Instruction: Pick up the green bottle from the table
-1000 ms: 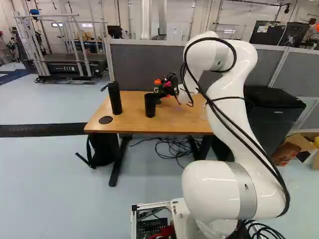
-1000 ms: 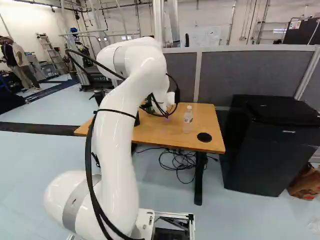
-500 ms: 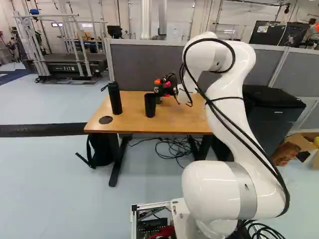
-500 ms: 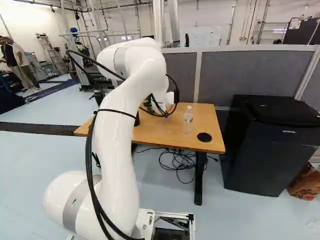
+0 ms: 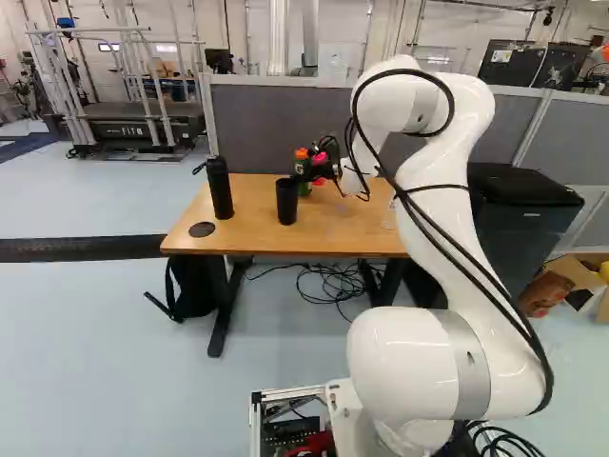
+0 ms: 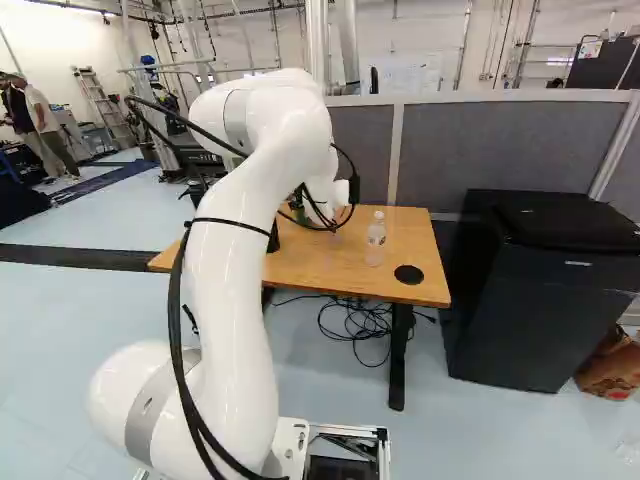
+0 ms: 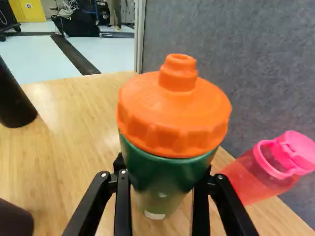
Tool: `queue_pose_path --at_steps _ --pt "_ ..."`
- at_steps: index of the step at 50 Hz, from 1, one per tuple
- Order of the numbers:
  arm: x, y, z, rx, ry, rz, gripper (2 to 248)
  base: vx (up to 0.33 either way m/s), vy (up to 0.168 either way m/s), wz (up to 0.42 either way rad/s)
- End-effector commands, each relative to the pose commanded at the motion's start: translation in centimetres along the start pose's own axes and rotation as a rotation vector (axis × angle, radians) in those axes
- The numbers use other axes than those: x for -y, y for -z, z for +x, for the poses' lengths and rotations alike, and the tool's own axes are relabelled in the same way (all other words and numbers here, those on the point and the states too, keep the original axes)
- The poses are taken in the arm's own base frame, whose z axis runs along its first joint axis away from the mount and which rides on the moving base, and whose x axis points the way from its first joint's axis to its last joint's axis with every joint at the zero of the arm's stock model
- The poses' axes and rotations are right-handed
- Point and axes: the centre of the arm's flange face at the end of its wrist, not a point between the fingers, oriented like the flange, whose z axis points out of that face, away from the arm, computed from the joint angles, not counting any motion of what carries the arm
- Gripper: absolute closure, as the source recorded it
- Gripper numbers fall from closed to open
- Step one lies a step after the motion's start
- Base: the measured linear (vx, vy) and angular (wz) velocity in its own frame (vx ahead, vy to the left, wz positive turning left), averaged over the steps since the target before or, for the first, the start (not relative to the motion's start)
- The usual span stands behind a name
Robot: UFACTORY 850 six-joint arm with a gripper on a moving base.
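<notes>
At the far side of the table [image 5: 252, 238], my gripper [image 5: 309, 172] is at the green bottle [image 5: 304, 187] with the orange cap, in the left base view. Seen from the wrist, the bottle [image 7: 165, 169] is upright between the two fingers of my gripper [image 7: 165, 178], which is shut on it from both sides below the cap. The bottle hides the inner faces of the fingertips. Whether its base touches the tabletop I cannot tell.
A pink bottle [image 7: 268, 169] leans in the wrist view, close beside one finger. A black cup [image 5: 286, 202] and a tall black bottle [image 5: 220, 188] stand on the table, as does a clear bottle [image 6: 376, 240]. A grey partition [image 6: 520, 150] rises behind.
In the left base view the arm's upper part has risen slightly, and the orange cap appears a touch higher. Less of the green bottle shows than one second ago. The base has not moved.
</notes>
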Motion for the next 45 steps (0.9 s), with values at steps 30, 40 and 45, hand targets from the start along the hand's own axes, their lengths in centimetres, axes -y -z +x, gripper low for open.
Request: queue_pose_path --at_steps 30,40,45 --pt "-0.5 3.4 3.3 -0.044 -0.031 -0.088 140 0.000 0.000 0.000" --pt "-0.1 4.9 4.4 -0.042 -0.056 -0.131 140 0.000 0.000 0.000" --pt "0.2 5.8 4.8 -0.033 -0.072 -0.156 140 0.000 0.000 0.000"
